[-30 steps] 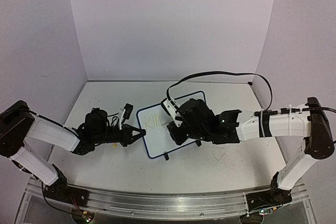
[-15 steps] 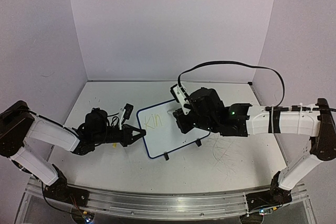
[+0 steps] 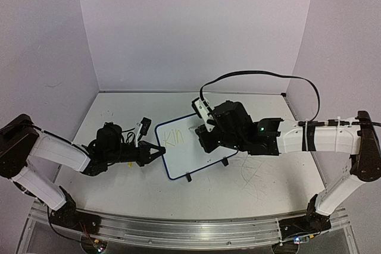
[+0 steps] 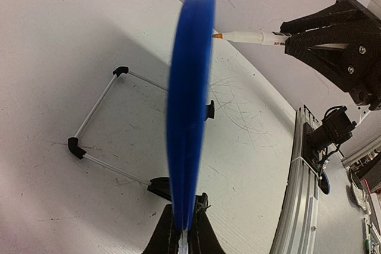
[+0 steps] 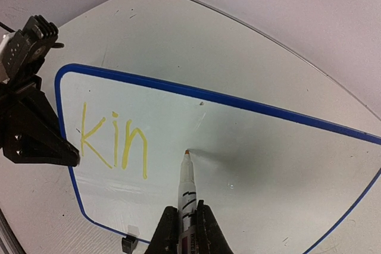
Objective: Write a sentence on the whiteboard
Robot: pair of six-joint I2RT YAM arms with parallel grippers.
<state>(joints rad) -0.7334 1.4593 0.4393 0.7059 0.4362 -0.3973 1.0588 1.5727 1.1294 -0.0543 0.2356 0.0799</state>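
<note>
The whiteboard, blue-framed, stands tilted on the table, seen edge-on as a blue band in the left wrist view. My left gripper is shut on its left frame edge. Of the sentence, only yellow "Kin" shows, at the board's upper left. My right gripper is shut on a white marker. The marker's orange tip meets its own shadow on the board, just right of the "n". The marker and the right gripper also show in the left wrist view.
The board's wire stand with black feet rests on the scuffed tabletop behind it. Grey scratch marks lie right of the board. A black cable arcs above the right arm. Purple walls close in the back and sides.
The right arm shifted right and back across the board with the marker, then held nearly still. The left gripper and the board have not moved.
</note>
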